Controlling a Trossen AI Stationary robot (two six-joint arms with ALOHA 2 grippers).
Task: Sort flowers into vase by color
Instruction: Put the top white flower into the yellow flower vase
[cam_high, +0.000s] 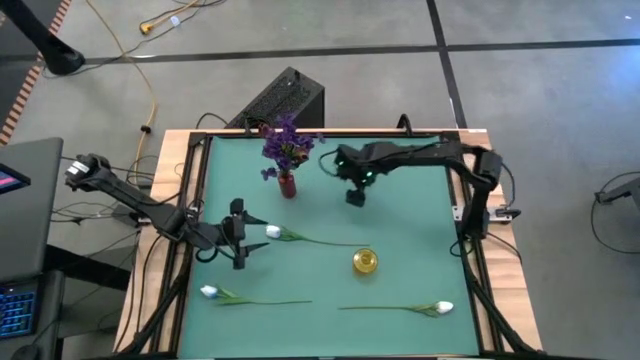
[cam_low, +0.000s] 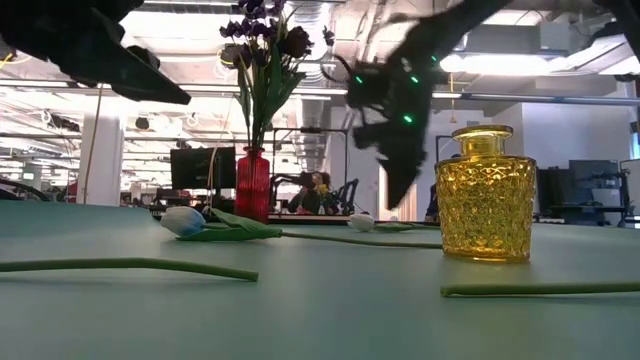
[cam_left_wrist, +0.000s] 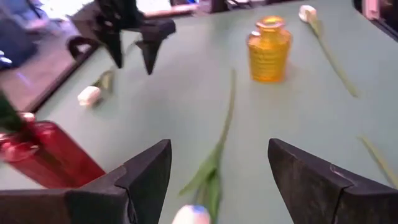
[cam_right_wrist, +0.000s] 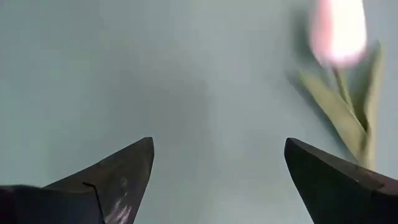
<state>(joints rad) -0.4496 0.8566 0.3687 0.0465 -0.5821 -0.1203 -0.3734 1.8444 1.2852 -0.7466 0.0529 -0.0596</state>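
Three white tulips lie flat on the green table: one in the middle, one near the left near corner, one near the right near corner. Another white bud lies near the far edge, beside my right gripper, which hovers open, pointing down at bare table. My left gripper is open above the middle tulip's bud, its fingers either side of it and touching nothing. A red vase holds purple blooms. A yellow glass vase stands without flowers.
A raised black rim frames the table. The right arm reaches in from the far right corner and the left arm from the left side. Bare green mat lies between the yellow vase and the right edge.
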